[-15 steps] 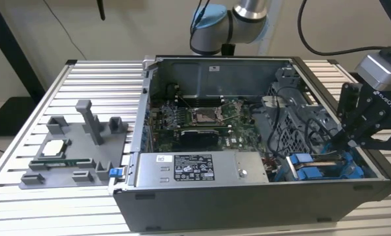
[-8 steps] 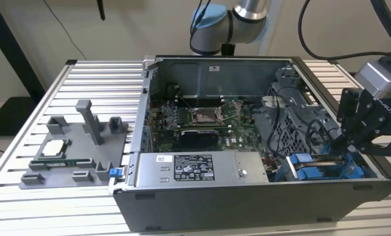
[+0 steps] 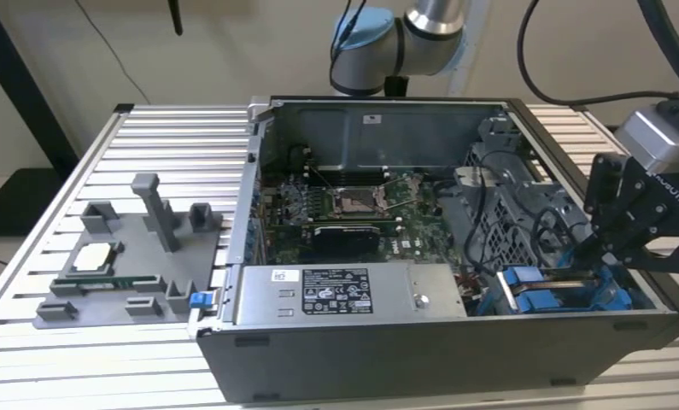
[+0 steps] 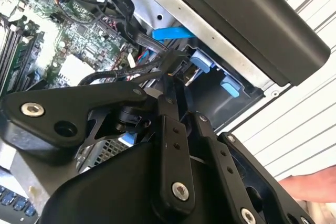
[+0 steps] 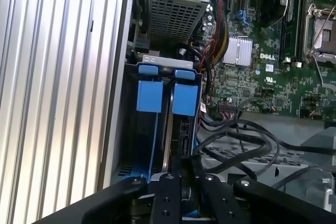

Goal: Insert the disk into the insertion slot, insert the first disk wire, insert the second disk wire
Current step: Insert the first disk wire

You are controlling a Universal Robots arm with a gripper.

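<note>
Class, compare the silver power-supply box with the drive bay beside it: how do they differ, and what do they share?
The power-supply box is plain silver with a black-and-white label; the drive bay carries bright blue plastic fittings. The box stands untouched; the gripper hangs at the bay. Both lie inside the open computer case, along its near wall in the exterior view.

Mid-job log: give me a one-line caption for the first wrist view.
Pincer at the insertion slot with its blue tabs, black cables looping beside it, motherboard beyond.
</note>
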